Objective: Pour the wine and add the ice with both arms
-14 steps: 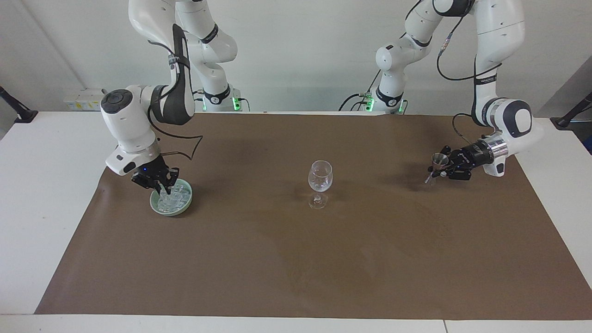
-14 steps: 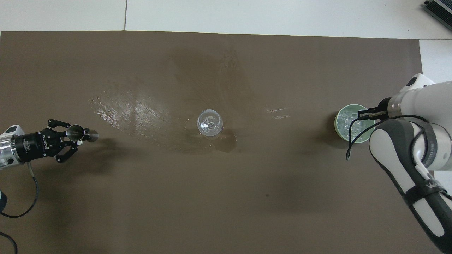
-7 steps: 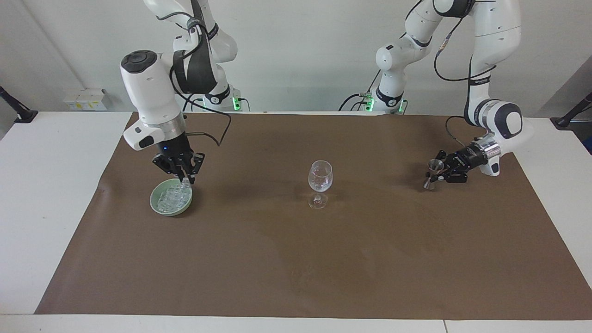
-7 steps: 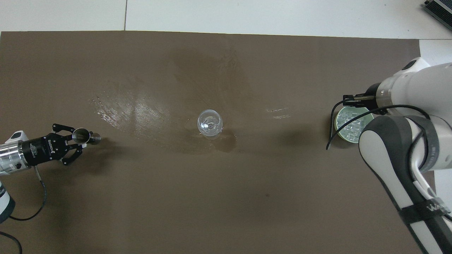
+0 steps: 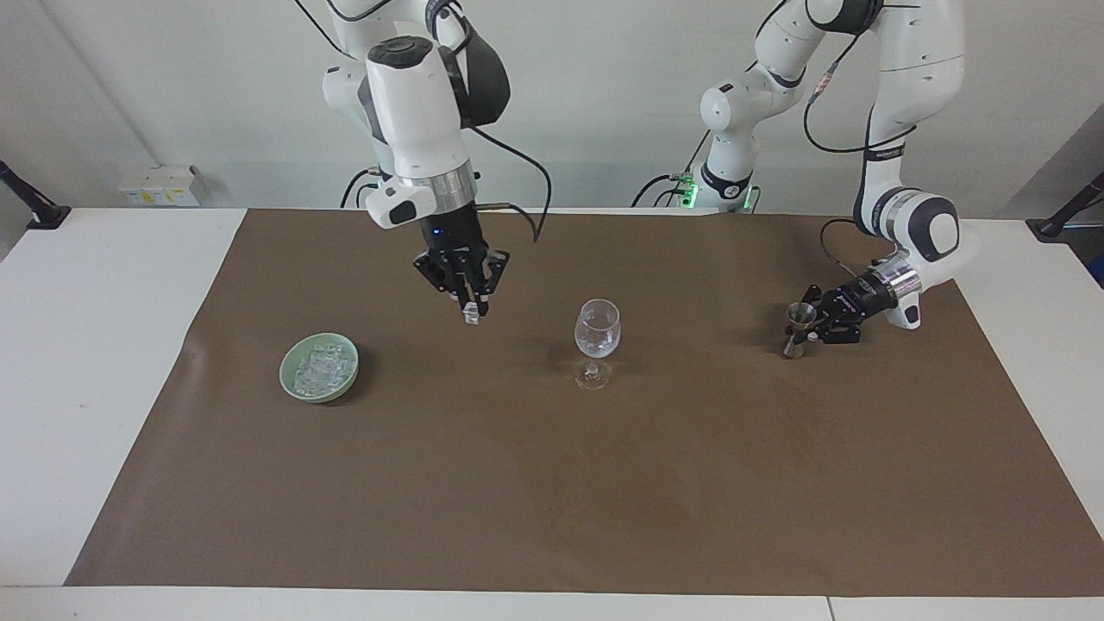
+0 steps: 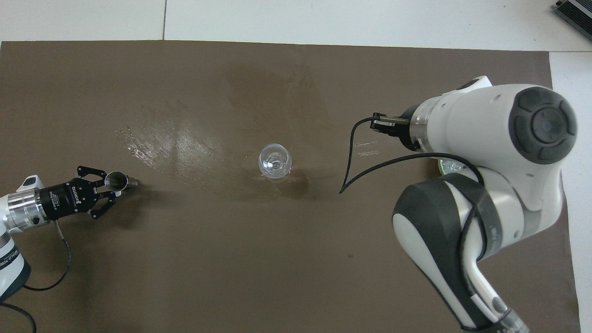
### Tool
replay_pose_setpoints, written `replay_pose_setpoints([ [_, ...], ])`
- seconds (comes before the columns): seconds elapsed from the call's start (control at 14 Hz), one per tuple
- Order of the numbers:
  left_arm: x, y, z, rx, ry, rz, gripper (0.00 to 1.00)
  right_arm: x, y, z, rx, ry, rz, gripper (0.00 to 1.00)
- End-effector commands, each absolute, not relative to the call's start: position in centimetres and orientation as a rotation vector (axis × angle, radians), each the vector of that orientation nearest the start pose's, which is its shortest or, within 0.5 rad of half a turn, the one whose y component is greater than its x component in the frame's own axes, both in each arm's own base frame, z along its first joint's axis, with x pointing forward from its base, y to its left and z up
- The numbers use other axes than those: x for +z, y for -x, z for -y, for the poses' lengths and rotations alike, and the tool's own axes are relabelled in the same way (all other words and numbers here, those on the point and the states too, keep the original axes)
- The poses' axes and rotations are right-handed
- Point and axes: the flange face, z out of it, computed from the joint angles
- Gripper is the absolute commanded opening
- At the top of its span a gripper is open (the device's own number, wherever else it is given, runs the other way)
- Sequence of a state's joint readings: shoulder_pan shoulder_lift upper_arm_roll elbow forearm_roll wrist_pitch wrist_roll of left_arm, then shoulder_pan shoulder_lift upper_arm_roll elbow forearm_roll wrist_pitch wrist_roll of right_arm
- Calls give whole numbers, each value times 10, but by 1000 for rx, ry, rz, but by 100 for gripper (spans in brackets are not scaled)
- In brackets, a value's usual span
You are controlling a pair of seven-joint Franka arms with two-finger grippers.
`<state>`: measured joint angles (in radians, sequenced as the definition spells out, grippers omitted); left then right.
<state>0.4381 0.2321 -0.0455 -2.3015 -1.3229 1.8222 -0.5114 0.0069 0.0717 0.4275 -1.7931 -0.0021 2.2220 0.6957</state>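
Observation:
My right gripper (image 5: 468, 304) is shut on one small clear ice cube (image 5: 471, 316) and hangs in the air over the brown mat, between the pale green bowl (image 5: 288, 381) and the clear stemmed glass (image 5: 597, 332). More ice (image 5: 322, 367) lies in the bowl. In the overhead view the right arm covers part of its own gripper and most of the bowl (image 6: 445, 166); the glass (image 6: 274, 162) stands mid-mat. My left gripper (image 5: 815, 323) is shut on a small metal jigger (image 5: 798, 328), held upright low at the mat toward the left arm's end; both show in the overhead view, the gripper (image 6: 107, 186) and the jigger (image 6: 116, 181).
The brown mat (image 5: 552, 483) covers most of the white table (image 5: 95, 345). Wet streaks (image 6: 175, 148) shine on the mat between the jigger and the glass. A black cable (image 6: 370, 162) loops from the right wrist.
My right gripper rose out of the bowl with an ice cube and swung toward the glass. My left gripper lowered the jigger slightly.

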Motion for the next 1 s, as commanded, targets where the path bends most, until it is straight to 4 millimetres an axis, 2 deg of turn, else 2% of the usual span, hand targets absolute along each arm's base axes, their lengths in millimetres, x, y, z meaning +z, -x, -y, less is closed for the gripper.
replay_pose_setpoints([
  [0.0, 229, -474, -114, -815, -1086, -1499, 0, 543, -560, -291, -429, 2774, -446, 0],
  [0.07, 228, -473, -115, -796, -1104, -1479, 0, 542, -556, -306, -428, 2745, -449, 0],
  [0.29, 226, -476, -115, -764, -1133, -1468, 0, 533, -548, -337, -412, 2701, -436, 0],
  [0.57, 225, -478, -124, -729, -1146, -1505, 0, 525, -538, -361, -378, 2682, -446, 0],
  [0.64, 226, -482, -128, -723, -1151, -1513, 6, 523, -536, -365, -374, 2677, -448, 0],
  [0.71, 229, -483, -132, -718, -1146, -1517, 26, 522, -536, -366, -376, 2672, -448, 0],
  [0.86, 230, -484, -131, -722, -1146, -1515, 100, 516, -533, -368, -363, 2683, -442, 0],
  [0.93, 230, -485, -130, -717, -1154, -1510, 100, 511, -531, -370, -354, 2692, -434, 0],
])
